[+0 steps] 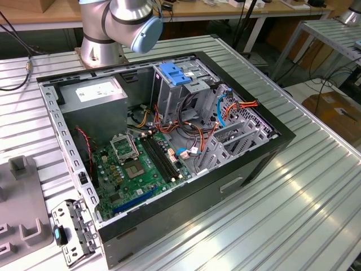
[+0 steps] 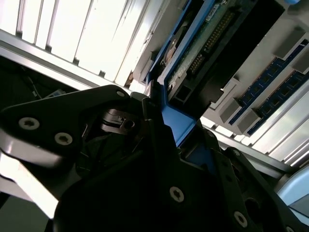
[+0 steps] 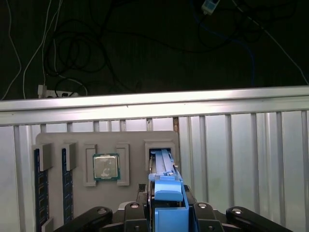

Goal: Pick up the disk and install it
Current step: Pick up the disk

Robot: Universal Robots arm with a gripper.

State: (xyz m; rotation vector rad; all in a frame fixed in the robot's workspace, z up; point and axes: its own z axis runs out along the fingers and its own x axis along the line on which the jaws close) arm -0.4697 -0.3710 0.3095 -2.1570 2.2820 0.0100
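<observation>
The disk (image 3: 161, 162) stands on edge, its bright blue carrier rails running from a slot in the grey parts tray (image 3: 130, 137) up into my gripper (image 3: 166, 195). The fingers press against the blue rail on both sides, so the gripper is shut on the disk. In the second wrist view the disk (image 2: 207, 46) shows its dark body, green circuit board and blue frame, with the gripper (image 2: 166, 118) clamped on the frame's end. The exterior view has the arm's base and elbow (image 1: 130, 22) behind the open computer case (image 1: 169, 141).
The tray also holds a processor chip (image 3: 105, 167) and memory sticks (image 3: 41, 193). Inside the case stands a tall grey drive cage with a blue latch (image 1: 172, 73), beside orange and blue cables and the motherboard (image 1: 135, 169). Loose cables (image 3: 72, 53) hang beyond the ribbed metal table's edge.
</observation>
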